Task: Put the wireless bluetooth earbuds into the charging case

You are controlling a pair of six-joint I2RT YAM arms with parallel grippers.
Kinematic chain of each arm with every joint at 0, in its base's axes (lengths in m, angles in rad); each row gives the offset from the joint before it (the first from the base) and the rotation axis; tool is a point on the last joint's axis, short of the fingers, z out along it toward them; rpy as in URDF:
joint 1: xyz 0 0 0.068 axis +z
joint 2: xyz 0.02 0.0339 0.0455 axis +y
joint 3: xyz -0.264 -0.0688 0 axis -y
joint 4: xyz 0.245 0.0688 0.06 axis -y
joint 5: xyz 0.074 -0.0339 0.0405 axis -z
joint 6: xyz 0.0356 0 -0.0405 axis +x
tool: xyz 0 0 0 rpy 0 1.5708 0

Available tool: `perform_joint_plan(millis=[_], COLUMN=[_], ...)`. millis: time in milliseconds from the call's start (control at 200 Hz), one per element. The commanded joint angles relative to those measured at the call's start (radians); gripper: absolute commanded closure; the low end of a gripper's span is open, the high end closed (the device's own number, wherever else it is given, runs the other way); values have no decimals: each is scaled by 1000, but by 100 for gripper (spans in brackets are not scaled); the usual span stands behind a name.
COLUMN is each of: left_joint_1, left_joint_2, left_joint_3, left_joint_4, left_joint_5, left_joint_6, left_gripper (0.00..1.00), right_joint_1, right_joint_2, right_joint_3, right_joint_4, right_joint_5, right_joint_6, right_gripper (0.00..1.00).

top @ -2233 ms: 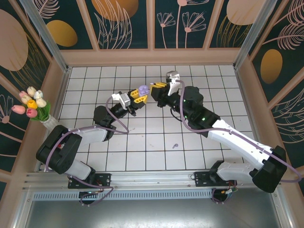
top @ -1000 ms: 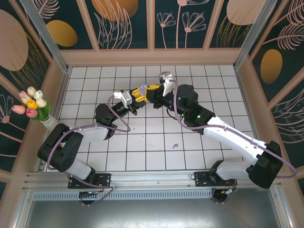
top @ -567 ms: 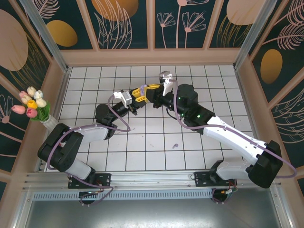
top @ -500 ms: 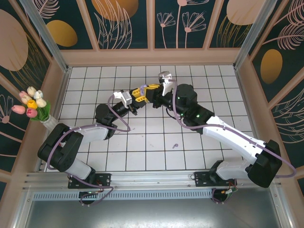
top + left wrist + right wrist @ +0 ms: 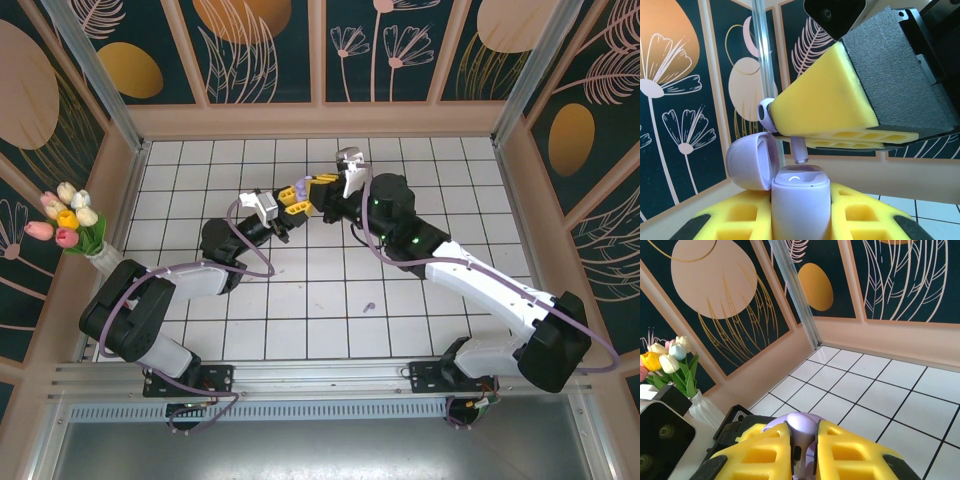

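My left gripper (image 5: 801, 212) is shut on the purple charging case (image 5: 801, 200), which stands upright with its lid (image 5: 751, 161) swung open to the left. My right gripper (image 5: 804, 450) is shut on a purple earbud (image 5: 805, 426). In the left wrist view the earbud's stem (image 5: 799, 150) hangs from the right gripper's yellow fingers (image 5: 825, 105), its tip just above the case's opening and apart from it. From above, both grippers meet mid-table over the case (image 5: 297, 188). Another purple earbud (image 5: 369, 306) lies on the tiles nearer the arm bases.
A vase of tulips (image 5: 68, 222) stands at the left wall. Patterned walls (image 5: 320, 110) enclose the white tiled floor (image 5: 300, 320) on three sides, with open tiles in front of the grippers.
The right gripper has moved left with the earbud and now sits over the open case. In the last second it has only edged slightly. The left gripper has held still.
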Motion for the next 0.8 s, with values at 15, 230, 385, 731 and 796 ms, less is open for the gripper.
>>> perform_joint_plan(millis=[15, 230, 385, 731, 796], left_joint_1=[-7, -7, -7, -7, -6], left_joint_2=[-17, -19, -18, -24, -25], left_joint_3=[9, 11, 12, 18, 17], left_joint_4=[35, 29, 27, 25, 24], left_joint_5=[28, 22, 20, 16, 16], left_joint_6=[-15, -11, -9, -4, -4], left_gripper=[100, 100, 100, 100, 100], right_joint_1=[-6, -4, 0, 2, 2], right_joint_2=[18, 20, 20, 17, 21], right_joint_3=[37, 33, 32, 28, 32], right_joint_4=[-14, -25, -33, -67, -81], right_joint_5=[-43, -65, -69, -74, -89], right_joint_6=[-22, -16, -16, -34, -47], right_gripper=[85, 85, 86, 86, 86])
